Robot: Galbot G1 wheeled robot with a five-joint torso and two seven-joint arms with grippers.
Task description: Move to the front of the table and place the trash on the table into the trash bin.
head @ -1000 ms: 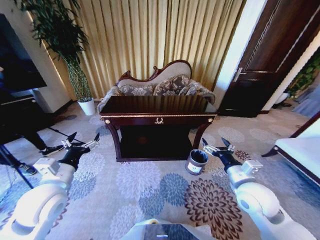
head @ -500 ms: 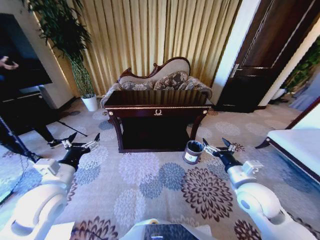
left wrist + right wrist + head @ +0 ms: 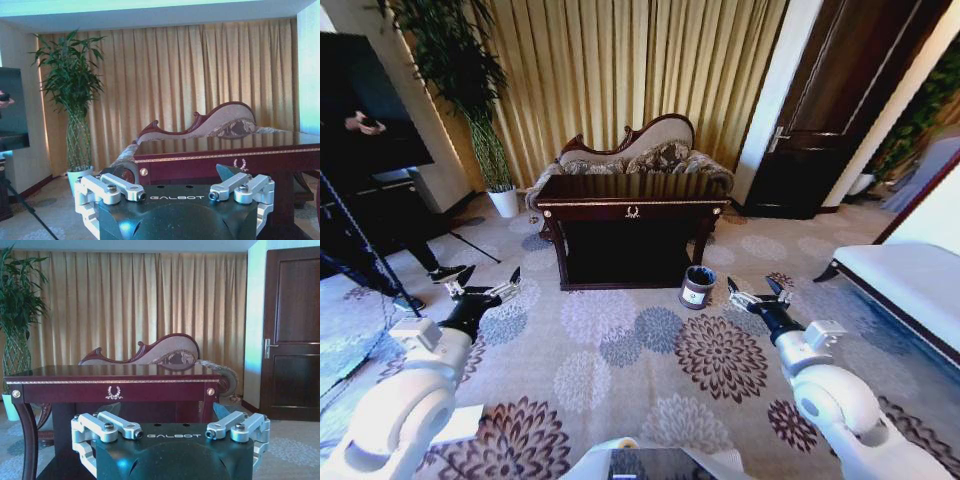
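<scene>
Standing well back from the worktop [image 3: 632, 190], the robot holds both arms low and forward over the carpet, seemingly a carrying pose for driving, since nothing is within reach. The left gripper [image 3: 486, 284] hangs off the worktop's left front leg and the right gripper [image 3: 756, 292] just beside the trash bin [image 3: 697, 287] at its right front leg, both with fingers spread and empty. No trash can be made out on the glossy worktop from here.

- I see open carpet [image 3: 620, 340] between my hands and the counter [image 3: 630, 188].
- The trash bin [image 3: 697, 287] stands by the counter's right leg.
- A sofa [image 3: 630, 155] blocks behind it.
</scene>
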